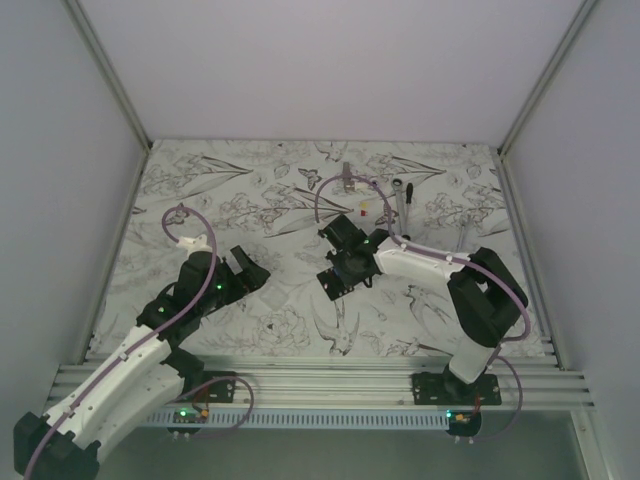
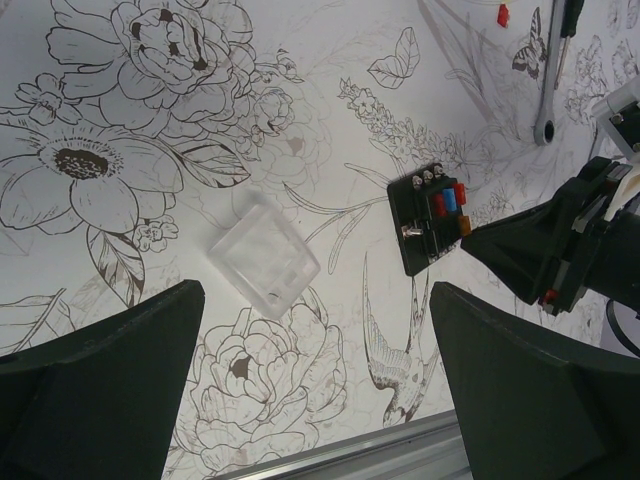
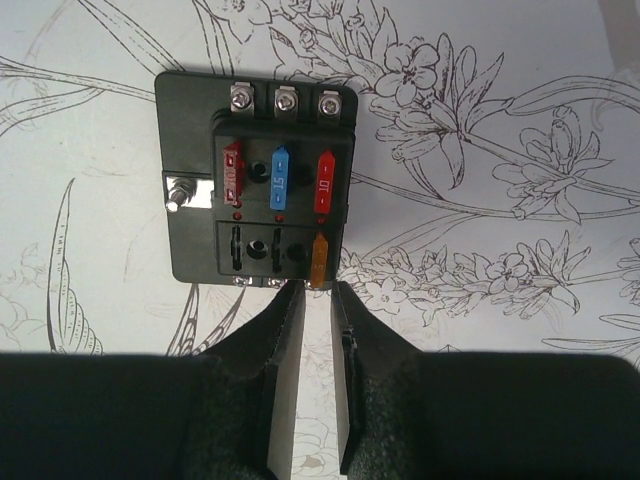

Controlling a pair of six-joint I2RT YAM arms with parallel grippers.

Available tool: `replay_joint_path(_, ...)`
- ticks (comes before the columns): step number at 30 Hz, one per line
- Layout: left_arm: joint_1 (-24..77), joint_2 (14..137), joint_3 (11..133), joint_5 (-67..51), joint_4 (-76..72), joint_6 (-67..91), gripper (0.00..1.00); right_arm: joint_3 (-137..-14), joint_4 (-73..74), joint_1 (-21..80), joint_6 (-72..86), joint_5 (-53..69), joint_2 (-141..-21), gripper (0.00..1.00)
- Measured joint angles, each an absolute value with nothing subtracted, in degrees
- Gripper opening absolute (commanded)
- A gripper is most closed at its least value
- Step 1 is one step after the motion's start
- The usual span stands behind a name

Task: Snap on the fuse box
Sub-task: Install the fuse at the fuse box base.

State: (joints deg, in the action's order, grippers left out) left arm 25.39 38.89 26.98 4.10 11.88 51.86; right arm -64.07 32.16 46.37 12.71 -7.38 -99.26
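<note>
Fuse box (image 3: 255, 180) edge, poss. at R-gripper (image 3: 313, 296)

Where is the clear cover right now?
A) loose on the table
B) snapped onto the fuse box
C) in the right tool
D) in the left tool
A: the clear cover lies flat by itself, apart from the uncovered fuse box.

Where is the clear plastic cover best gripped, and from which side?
Grip the clear cover across two opposite flat side walls, coming straight down from above. It lies flat on the table, turned like a diamond to the left claw, which likely must rotate to meet walls, not corners.
</note>
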Motion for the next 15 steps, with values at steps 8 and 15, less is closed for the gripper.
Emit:
replay_joint_path(8, 25.39, 38.89, 26.98, 3.97, 11.88, 51.86, 1.0, -64.07, 31.94, 46.37, 12.69, -7.38, -99.26, 0.2)
replay_joint_path(15, 25.39, 38.89, 26.98, 3.95, 11.88, 51.86, 1.0, -64.31, 31.94, 46.37, 12.67, -7.38, -99.83, 0.14)
